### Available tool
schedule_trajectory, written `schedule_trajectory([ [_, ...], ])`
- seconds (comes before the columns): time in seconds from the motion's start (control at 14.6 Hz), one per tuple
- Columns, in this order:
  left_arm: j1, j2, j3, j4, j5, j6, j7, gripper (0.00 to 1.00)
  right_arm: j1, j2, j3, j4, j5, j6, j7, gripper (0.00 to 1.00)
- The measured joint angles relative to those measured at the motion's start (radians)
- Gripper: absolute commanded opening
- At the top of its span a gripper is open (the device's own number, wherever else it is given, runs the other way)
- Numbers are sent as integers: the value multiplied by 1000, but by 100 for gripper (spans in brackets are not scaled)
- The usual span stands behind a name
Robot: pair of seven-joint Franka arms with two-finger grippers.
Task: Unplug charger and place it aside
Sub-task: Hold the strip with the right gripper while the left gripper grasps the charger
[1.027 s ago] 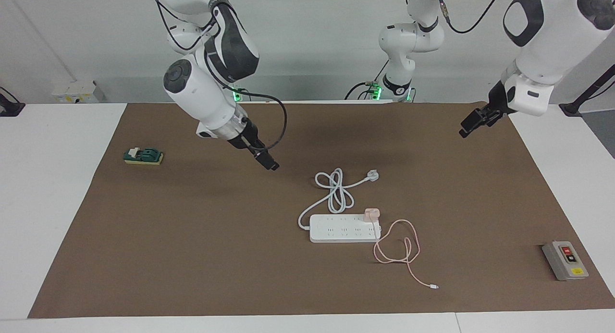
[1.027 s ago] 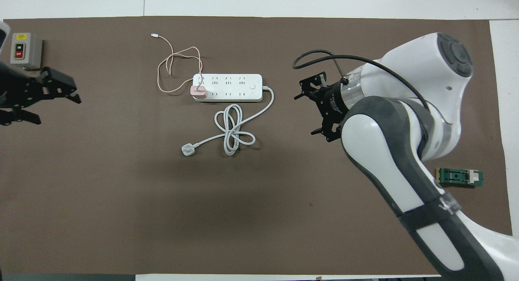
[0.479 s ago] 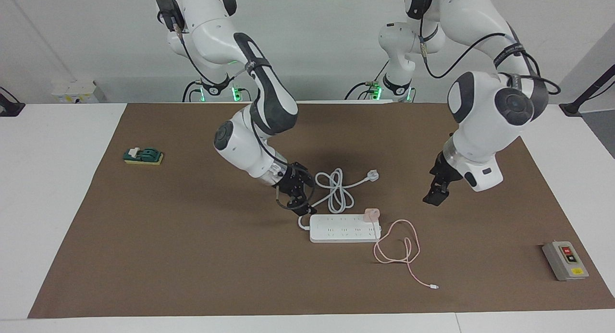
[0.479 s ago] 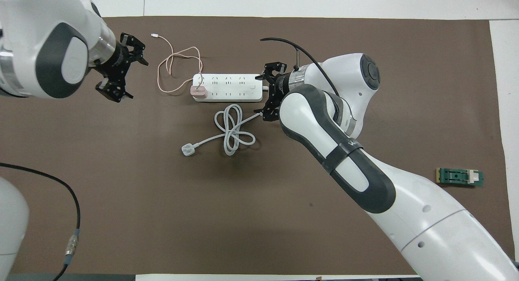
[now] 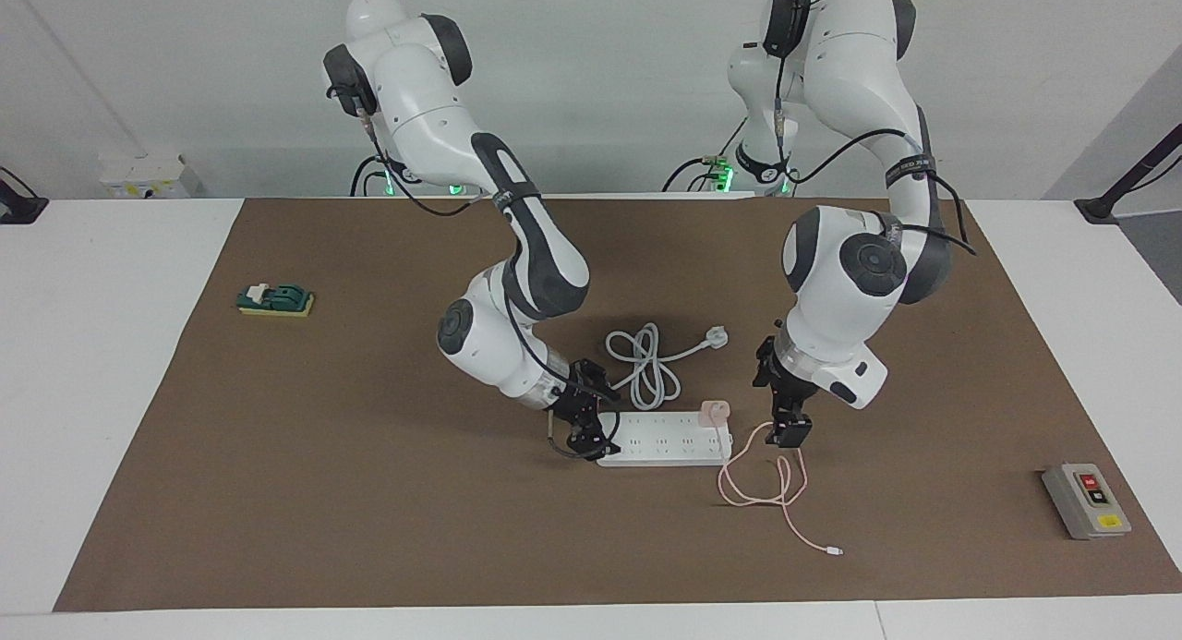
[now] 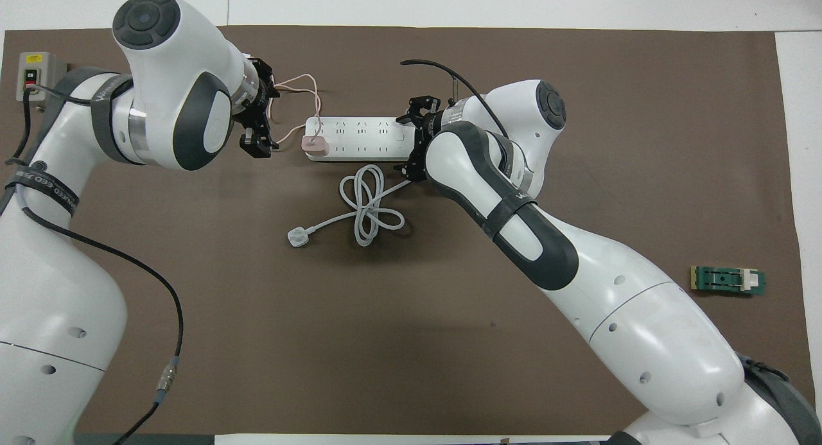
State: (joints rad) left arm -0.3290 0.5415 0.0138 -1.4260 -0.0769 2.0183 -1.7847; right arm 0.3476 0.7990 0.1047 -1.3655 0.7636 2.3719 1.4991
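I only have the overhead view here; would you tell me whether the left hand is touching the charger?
Observer: No. From the facing view, the left hand hangs low beside the charger, open, with a gap between them.
Operator: Thank you. Where is the cable's connector? The arm covers it for me.
Observer: The connector lies on the mat, farther from the robots than the power strip.
Operator: And how high is the right hand?
Observer: The right hand is down at table level, open around the power strip's end.
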Motion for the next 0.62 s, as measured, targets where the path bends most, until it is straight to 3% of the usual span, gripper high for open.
schedule_trajectory([
  [0.14, -31, -3, 1, -62, 0, 61, -42, 100, -1, 42, -9, 77, -15, -39, 0, 100],
  [0.48, -75, -29, 1, -204, 6, 183, -68, 100, 1, 72, -10, 101, -18, -50, -15, 100],
  [0.55, -79, -36, 2, -213, 7, 185, -69, 100, 0, 76, -10, 103, -18, -50, -24, 90],
  [0.62, -83, -42, 2, -217, 7, 186, -70, 100, 0, 80, -10, 103, -18, -50, -33, 70],
])
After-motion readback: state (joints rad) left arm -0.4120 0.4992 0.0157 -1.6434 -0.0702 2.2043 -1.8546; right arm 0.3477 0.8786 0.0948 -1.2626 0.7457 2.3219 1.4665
